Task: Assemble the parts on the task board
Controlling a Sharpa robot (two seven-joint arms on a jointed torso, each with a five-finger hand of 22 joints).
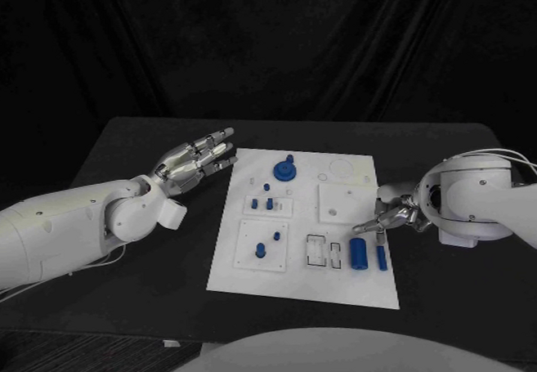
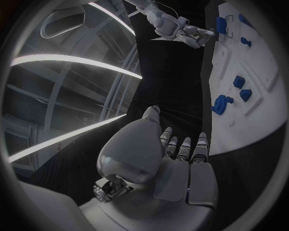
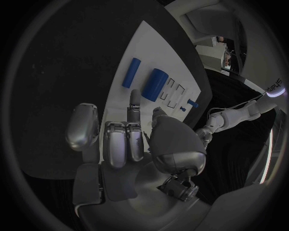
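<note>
The flat white rectangular task board (image 1: pixel 343 291) lies in the middle of the black table (image 1: pixel 130 273), carrying small blue plastic parts. A thick blue cylinder (image 1: pixel 358 253) and a thinner blue rod (image 1: pixel 382 258) lie side by side near the board's right edge, just beyond the fingertips of the silver right hand (image 1: pixel 386 217), which hovers at that edge with its fingers loosely curled and nothing in them. A round blue gear-like piece (image 1: pixel 284 169) sits near the board's far left corner, close to the fingertips of the silver left hand (image 1: pixel 197 162), whose fingers are extended together, apart from the board and holding nothing.
</note>
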